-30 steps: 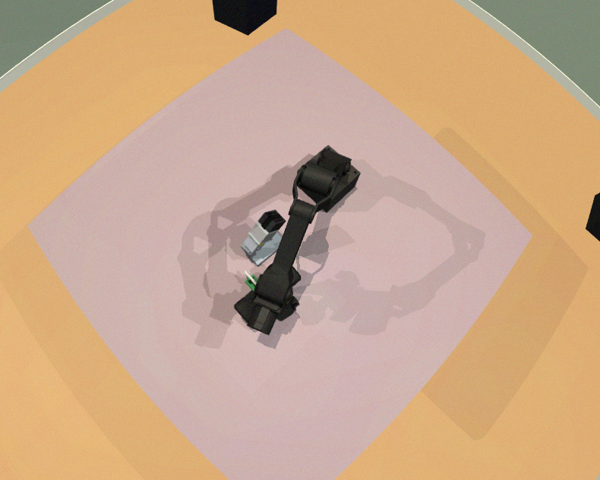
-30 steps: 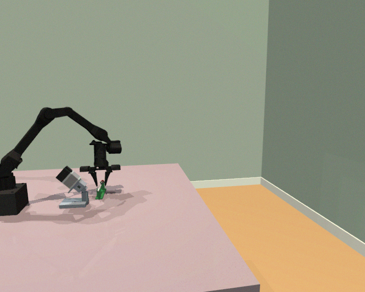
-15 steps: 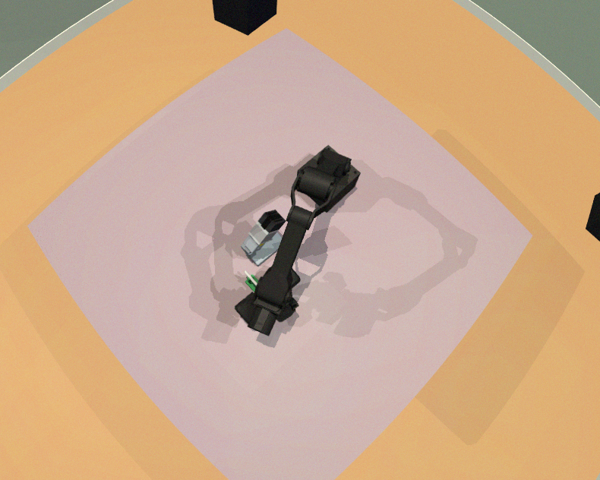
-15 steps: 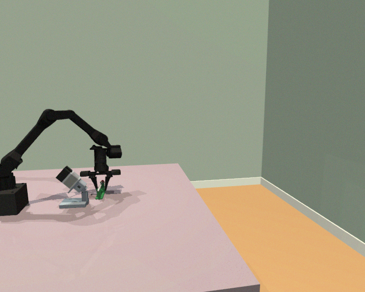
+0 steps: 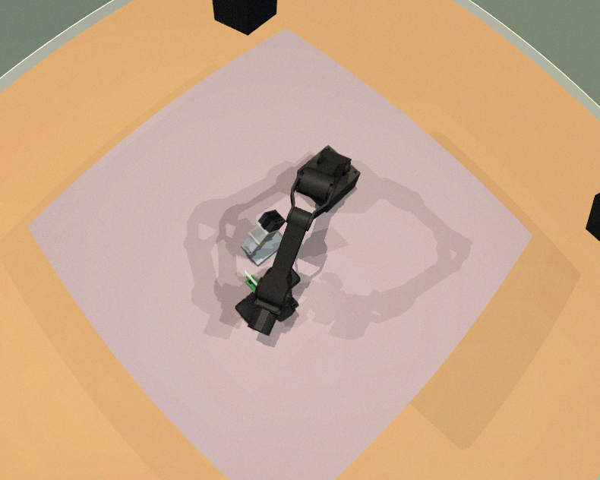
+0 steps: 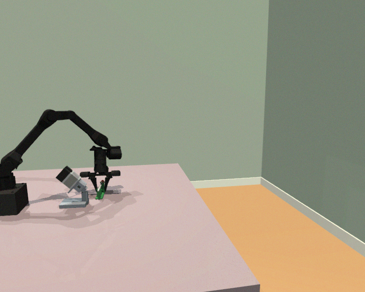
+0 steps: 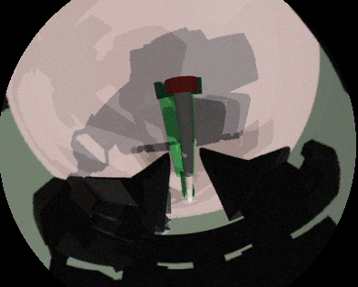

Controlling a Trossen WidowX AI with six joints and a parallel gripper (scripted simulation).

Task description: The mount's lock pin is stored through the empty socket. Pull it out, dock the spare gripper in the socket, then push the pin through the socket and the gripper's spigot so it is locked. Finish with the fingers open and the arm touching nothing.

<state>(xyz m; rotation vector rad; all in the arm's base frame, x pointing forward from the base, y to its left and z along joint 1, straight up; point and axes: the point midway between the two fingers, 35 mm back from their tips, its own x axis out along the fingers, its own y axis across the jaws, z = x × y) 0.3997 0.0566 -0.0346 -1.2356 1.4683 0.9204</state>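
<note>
The lock pin [image 7: 183, 132] [image 5: 248, 274] [image 6: 102, 182] has a grey shaft, a red head and a white tip. It leans on a small green rest [image 7: 169, 120] [image 5: 248, 283] [image 6: 99, 194] on the table. My gripper [image 7: 183, 153] [image 6: 100, 186] points straight down over it, open, with a finger on either side of the shaft and a gap to each. The grey mount [image 5: 254, 242] [image 6: 73, 203] stands just behind. Its tilted socket block [image 6: 74, 181] carries a black part [image 5: 270, 219] [image 6: 63, 173] at its upper end.
The arm's black base [image 5: 331, 174] [image 6: 12, 197] sits behind the mount. The pink table [image 5: 150, 200] [image 6: 152, 228] ends at a front and right edge above an orange floor. Black blocks [image 5: 244, 12] [image 5: 594, 216] stand off the table.
</note>
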